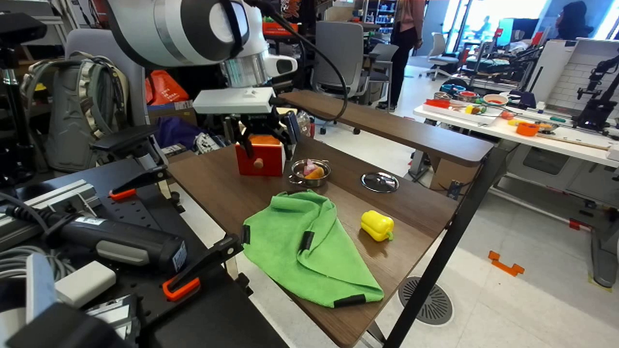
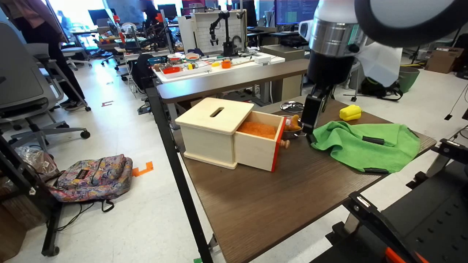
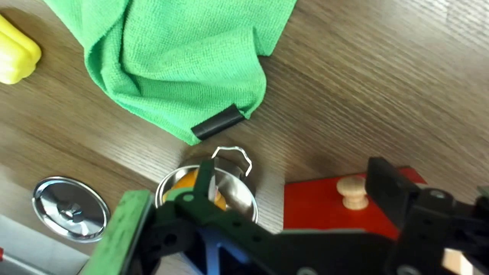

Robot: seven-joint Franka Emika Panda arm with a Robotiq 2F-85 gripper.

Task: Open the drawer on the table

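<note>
The drawer (image 2: 254, 149) is partly pulled out of a light wooden box (image 2: 208, 140) with a slotted top. Orange material shows inside it. Its red front (image 1: 246, 166) has a round wooden knob (image 1: 258, 163), which also shows in the wrist view (image 3: 353, 191). The box stands on the dark brown table (image 2: 263, 204). My gripper (image 1: 268, 145) is above the table, in front of the drawer in an exterior view (image 2: 310, 113). In the wrist view its fingers (image 3: 292, 166) are wide apart. The knob appears between them, close to the right finger; whether they touch cannot be told.
A small metal pot (image 1: 311, 173) with toy food stands beside the drawer. A pot lid (image 1: 380, 182), a green cloth (image 1: 309, 246) and a yellow pepper (image 1: 377, 225) lie on the table. A raised shelf (image 1: 401, 128) runs along the back edge.
</note>
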